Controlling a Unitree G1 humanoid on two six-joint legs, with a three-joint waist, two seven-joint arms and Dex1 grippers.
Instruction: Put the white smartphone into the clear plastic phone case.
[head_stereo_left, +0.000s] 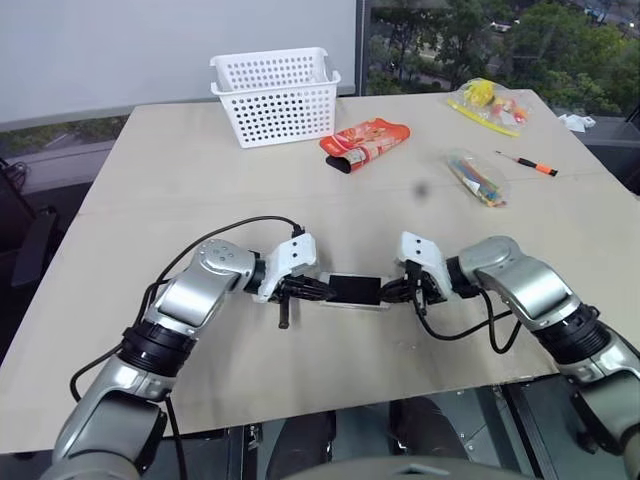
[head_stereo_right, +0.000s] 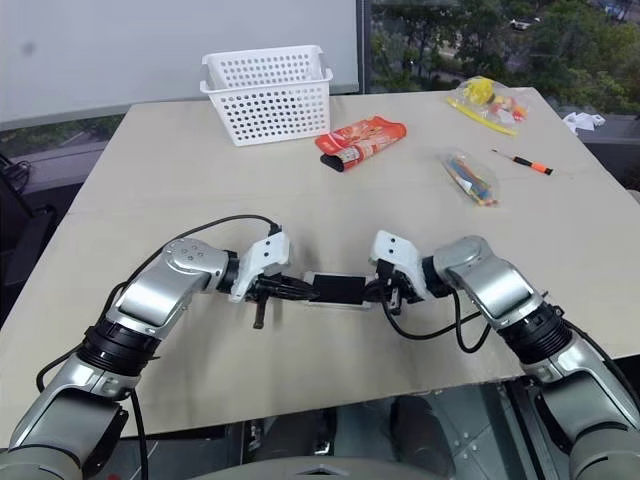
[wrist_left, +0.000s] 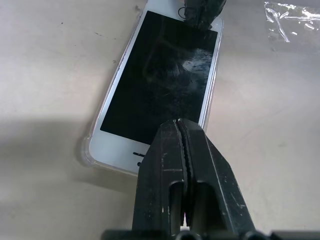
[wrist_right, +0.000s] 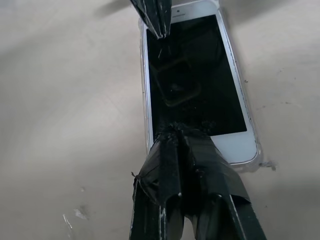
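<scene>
White smartphone (wrist_left: 157, 85) lies screen-up in the clear plastic phone case (wrist_left: 86, 152) on the tabletop (head_stereo_left: 200, 160) near its front edge, long axis running left-right between the arms. Left pincer (head_stereo_left: 318, 291) is closed with its tips pressing the phone's left end, and right pincer (head_stereo_left: 388, 292) is closed on nothing with its tips on the right end, so both are near the phone and point down at a slant. No brand or readable writing on phone or case.
</scene>
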